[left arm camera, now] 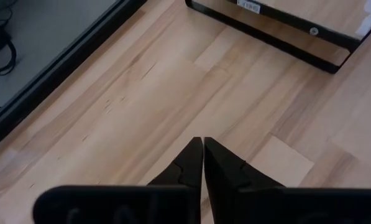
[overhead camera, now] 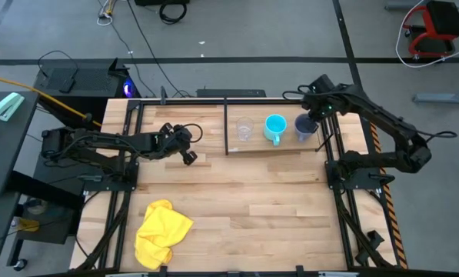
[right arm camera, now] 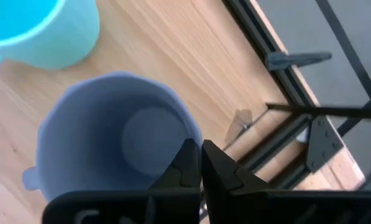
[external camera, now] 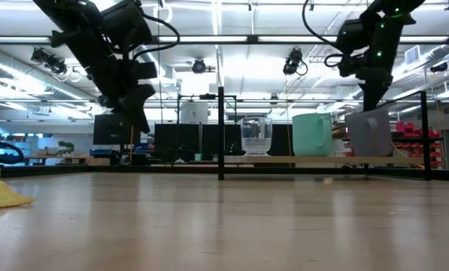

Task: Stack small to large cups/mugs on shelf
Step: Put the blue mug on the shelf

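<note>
Pale plank shelf (overhead camera: 279, 148) bears glass cup (overhead camera: 244, 128), cyan mug (overhead camera: 274, 128), grey-blue mug (overhead camera: 304, 128).

On the light-wood shelf board (overhead camera: 287, 146) at the table's far edge stand my small clear glass cup (overhead camera: 244, 128), bright cyan handled mug (overhead camera: 274, 128) and dark grey-blue mug (overhead camera: 305, 127). My right gripper (overhead camera: 315, 110) hangs over the grey-blue one; my left gripper (overhead camera: 184, 144) hovers well apart.

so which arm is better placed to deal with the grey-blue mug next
Right, probably. The right pincer hangs directly above the grey-blue mug on the shelf, fingers shut. The left pincer, also shut, hovers over bare tabletop, away from all three cups.
</note>
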